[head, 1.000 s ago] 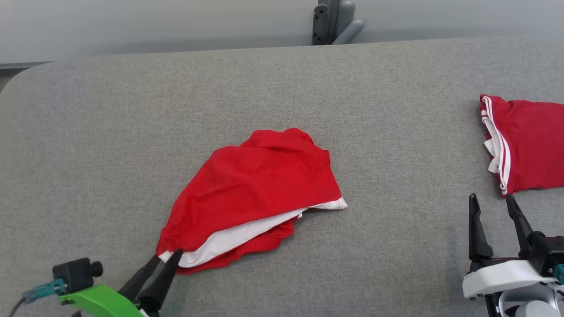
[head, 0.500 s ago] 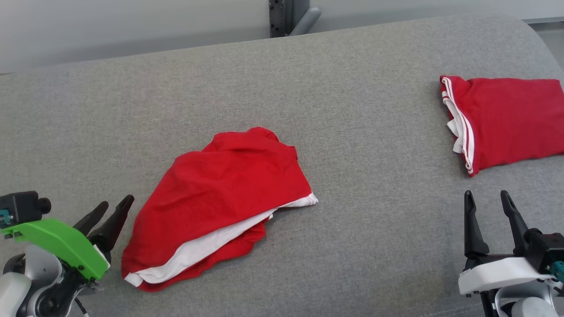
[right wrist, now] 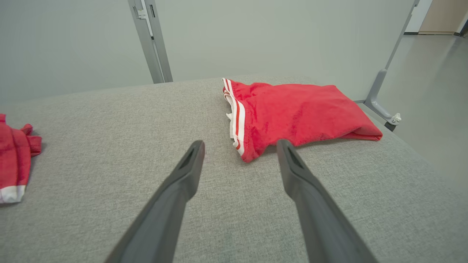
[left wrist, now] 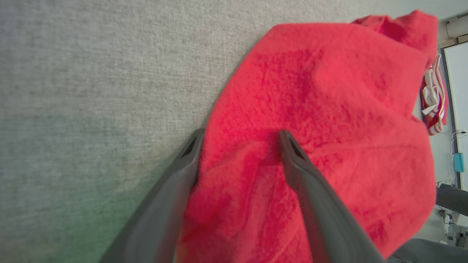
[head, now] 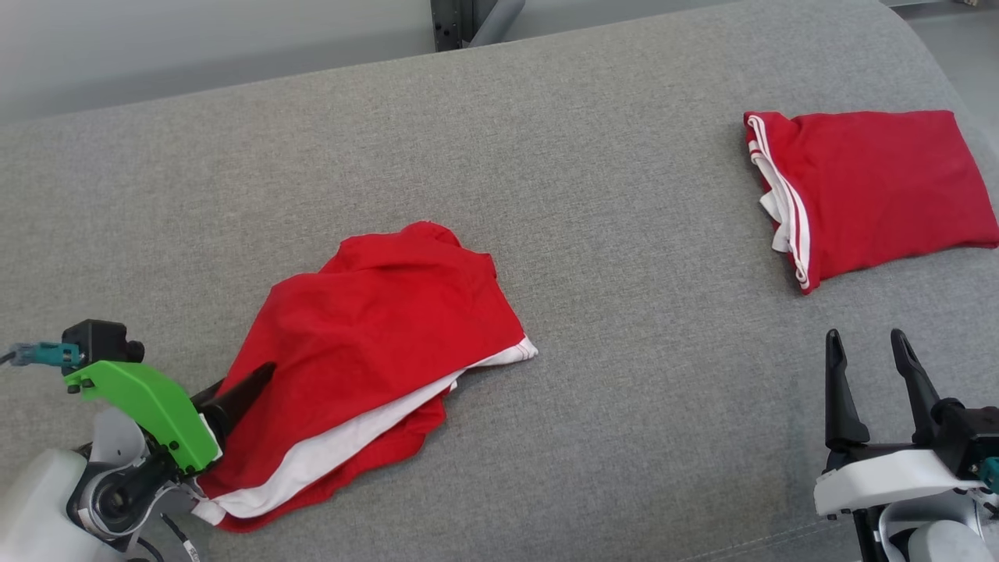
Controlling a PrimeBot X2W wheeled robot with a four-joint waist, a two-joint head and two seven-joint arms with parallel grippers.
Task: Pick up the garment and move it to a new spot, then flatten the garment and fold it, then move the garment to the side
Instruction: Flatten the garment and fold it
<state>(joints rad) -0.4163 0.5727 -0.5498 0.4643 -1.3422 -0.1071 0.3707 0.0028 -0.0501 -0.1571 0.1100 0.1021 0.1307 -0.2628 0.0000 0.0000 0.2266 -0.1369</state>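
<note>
The garment (head: 382, 336) is a crumpled red piece with a white band, lying left of the middle of the grey padded table (head: 624, 273). My left gripper (head: 261, 371) is at its left edge, open. In the left wrist view the left gripper (left wrist: 241, 133) straddles that edge: one finger (left wrist: 182, 164) lies on the table beside the garment (left wrist: 329, 91), the other rests on top of the fabric. Nothing is pinched. My right gripper (head: 865, 337) stands open over bare table at the lower right, far from the garment (right wrist: 12, 157).
A second red garment (head: 874, 195), folded, with white stripes at one end, lies at the table's far right, just beyond my right gripper (right wrist: 240, 143). A metal post (head: 460, 16) rises behind the table's back edge. The table's rounded right end drops off past the folded garment (right wrist: 299, 109).
The head camera has swung right, so everything sits further left. My left gripper, which stood clear to the garment's left half a second ago, has come in over its left edge. The right gripper stays put.
</note>
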